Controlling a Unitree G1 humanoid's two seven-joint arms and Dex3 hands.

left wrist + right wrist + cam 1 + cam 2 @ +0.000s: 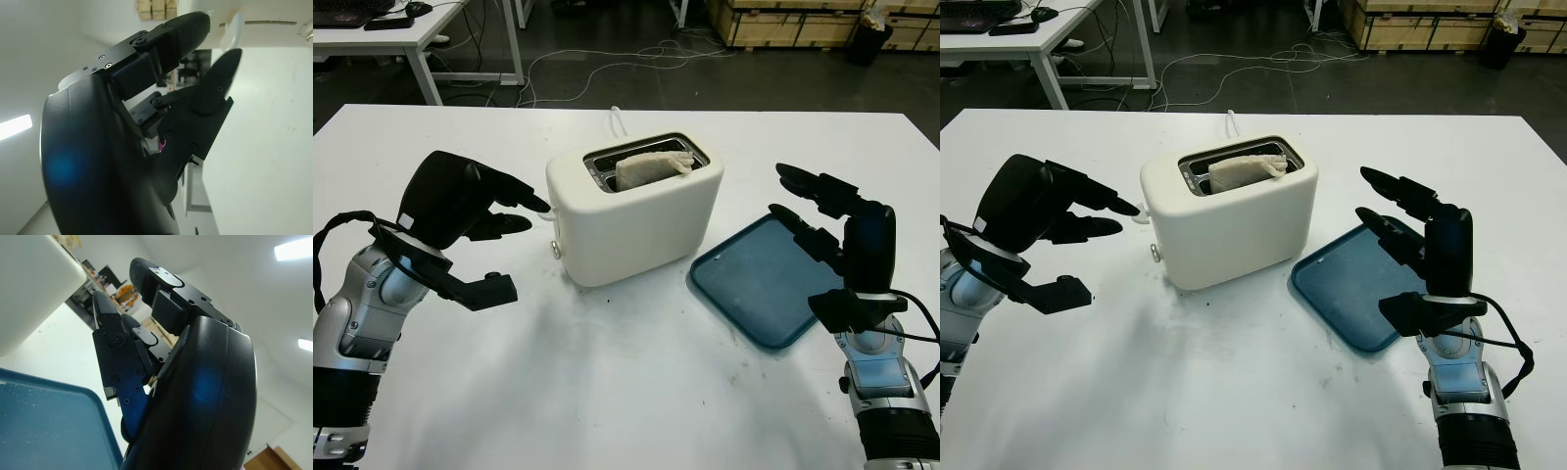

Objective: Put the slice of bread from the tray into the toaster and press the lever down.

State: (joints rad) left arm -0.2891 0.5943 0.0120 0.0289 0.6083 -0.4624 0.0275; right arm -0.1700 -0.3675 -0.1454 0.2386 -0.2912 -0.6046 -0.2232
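Now | crumpled bread slice (651,167) in glossy cream toaster (636,223) | flat blue tray (766,281)

No lettering, brand, number or sign can be read anywhere. The toaster (636,211), just beyond the left hand (460,211), has a plain cream side. The tray (769,279), beside the right hand (837,235), is bare blue, and both hands' black shells carry no readable marks.
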